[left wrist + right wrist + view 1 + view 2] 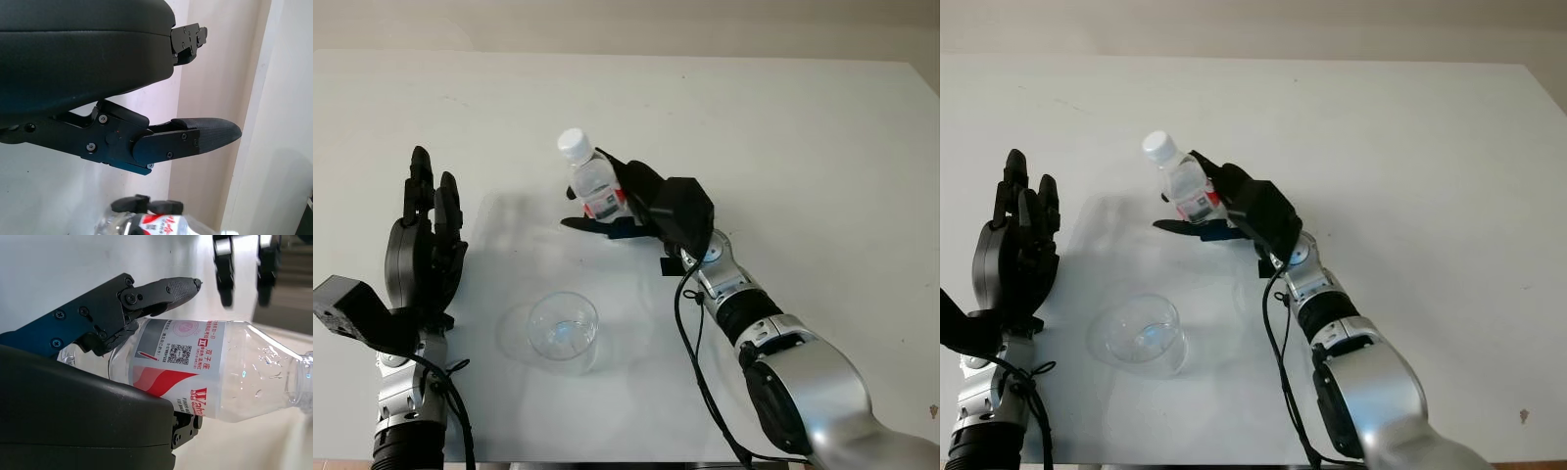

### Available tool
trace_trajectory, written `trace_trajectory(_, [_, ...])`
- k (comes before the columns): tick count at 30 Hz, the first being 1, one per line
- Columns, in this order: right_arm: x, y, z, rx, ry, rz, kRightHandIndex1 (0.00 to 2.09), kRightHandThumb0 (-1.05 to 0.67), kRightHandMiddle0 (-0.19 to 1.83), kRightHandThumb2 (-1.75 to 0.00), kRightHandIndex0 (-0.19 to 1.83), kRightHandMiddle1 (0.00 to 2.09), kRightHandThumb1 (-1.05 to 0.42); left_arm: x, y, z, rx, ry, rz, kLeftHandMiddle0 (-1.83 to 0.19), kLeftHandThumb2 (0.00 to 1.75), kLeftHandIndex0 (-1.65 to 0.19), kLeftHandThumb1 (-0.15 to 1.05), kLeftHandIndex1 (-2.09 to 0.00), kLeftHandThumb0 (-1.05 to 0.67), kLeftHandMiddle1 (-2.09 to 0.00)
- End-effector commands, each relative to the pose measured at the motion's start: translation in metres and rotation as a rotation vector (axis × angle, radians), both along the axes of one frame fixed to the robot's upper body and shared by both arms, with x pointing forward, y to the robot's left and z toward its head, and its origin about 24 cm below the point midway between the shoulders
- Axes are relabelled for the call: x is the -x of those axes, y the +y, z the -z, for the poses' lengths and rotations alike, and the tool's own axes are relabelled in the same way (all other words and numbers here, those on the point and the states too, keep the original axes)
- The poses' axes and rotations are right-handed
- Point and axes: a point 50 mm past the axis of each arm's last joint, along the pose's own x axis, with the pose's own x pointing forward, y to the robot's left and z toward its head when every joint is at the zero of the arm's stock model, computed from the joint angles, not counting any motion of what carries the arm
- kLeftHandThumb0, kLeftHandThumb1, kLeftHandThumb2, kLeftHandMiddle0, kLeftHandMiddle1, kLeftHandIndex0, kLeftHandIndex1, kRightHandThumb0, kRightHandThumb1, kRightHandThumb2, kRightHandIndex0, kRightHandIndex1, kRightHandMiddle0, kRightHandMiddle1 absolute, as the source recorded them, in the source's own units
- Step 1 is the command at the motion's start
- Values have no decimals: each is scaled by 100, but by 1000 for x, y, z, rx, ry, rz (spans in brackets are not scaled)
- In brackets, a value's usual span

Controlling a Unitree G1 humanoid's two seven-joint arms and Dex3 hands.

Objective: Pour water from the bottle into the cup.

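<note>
My right hand [599, 199] is shut on a clear water bottle [592, 182] with a red-and-white label, held above the middle of the table. The bottle leans a little to the left and its white cap [574, 143] is on. In the right wrist view the thumb [166, 288] and the palm clamp the label of the bottle [220, 377]. A clear plastic cup [564, 331] stands upright on the table, in front of the bottle and nearer to me. My left hand [429, 201] is open at the left, raised with its fingers pointing away from me, apart from both objects.
The white table [783, 147] reaches far to the back and right. A wall runs behind its far edge. A black cable [690, 343] hangs along my right forearm.
</note>
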Motion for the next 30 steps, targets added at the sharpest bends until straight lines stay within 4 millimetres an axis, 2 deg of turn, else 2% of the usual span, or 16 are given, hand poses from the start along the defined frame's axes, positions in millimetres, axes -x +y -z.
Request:
trace_trajectory(1, [-2, -8, -18, -14, -105, 22, 209, -34, 161, -46, 180, 209, -105, 7, 0, 12, 6, 34, -7, 17, 53, 16, 105, -5, -73, -5])
trace_trajectory(5, [0, -20, -41, 36, -285, 26, 209, -35, 146, -45, 167, 209, -105, 8, 0, 12, 6, 38, -17, 16, 53, 16, 105, -5, -74, -5])
trace_trajectory(7, [6, -24, -52, 64, -389, 7, 209, -34, 123, -38, 146, 209, -105, 9, 0, 12, 4, 37, -19, 15, 52, 15, 105, -6, -73, -6])
trace_trajectory(10, [13, -26, -60, 132, -499, -33, 209, -34, 109, -36, 135, 209, -105, 9, -1, 11, 4, 35, -16, 15, 52, 15, 105, -6, -73, -6])
trace_trajectory(14, [24, -26, -68, 259, -678, -76, 209, -35, 93, -24, 113, 209, -105, 9, -1, 10, 3, 37, -13, 14, 52, 15, 105, -6, -73, -6])
trace_trajectory(16, [30, -25, -71, 315, -787, -78, 209, -37, 91, -19, 108, 209, -105, 9, -1, 10, 3, 36, -13, 14, 51, 14, 105, -6, -73, -6])
trace_trajectory(20, [37, -22, -71, 392, -962, -97, 209, -42, 97, -13, 114, 209, -105, 9, -2, 9, 3, 34, -21, 13, 50, 13, 105, -6, -74, -6])
trace_trajectory(24, [40, -22, -67, 460, -1053, -123, 209, -49, 100, -17, 117, 209, -105, 9, -3, 9, 6, 37, -25, 13, 50, 13, 105, -6, -74, -6])
trace_trajectory(30, [45, -20, -64, 488, -1133, -152, 209, -51, 101, -13, 117, 209, -105, 9, -5, 10, 10, 38, -14, 15, 49, 15, 105, -5, -74, -5])
